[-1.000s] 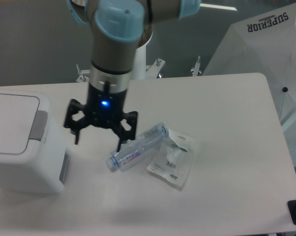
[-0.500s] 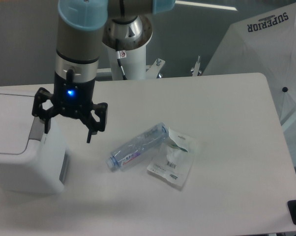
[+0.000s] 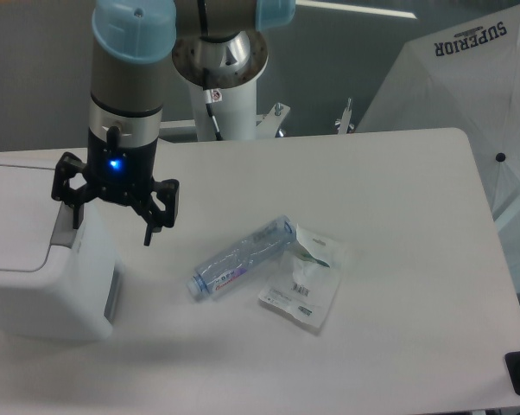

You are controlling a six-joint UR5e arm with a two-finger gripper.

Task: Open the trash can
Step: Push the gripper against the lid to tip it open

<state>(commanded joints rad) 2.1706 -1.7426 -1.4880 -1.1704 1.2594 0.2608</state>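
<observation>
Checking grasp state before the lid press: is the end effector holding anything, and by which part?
Nothing is held. The end effector is open, fingers spread over the right edge of the trash can, with nothing between them. The bottle lies untouched on the table.

Gripper [image 3: 111,218] jaws spread, over trash can [image 3: 35,259] right edge; lid flat.

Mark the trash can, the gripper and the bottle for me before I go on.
trash can [image 3: 18,216]: fixed camera view, on its flat white lid.
gripper [image 3: 111,216]: fixed camera view, midway between the spread fingertips.
bottle [image 3: 243,257]: fixed camera view, on the middle of its clear body.
</observation>
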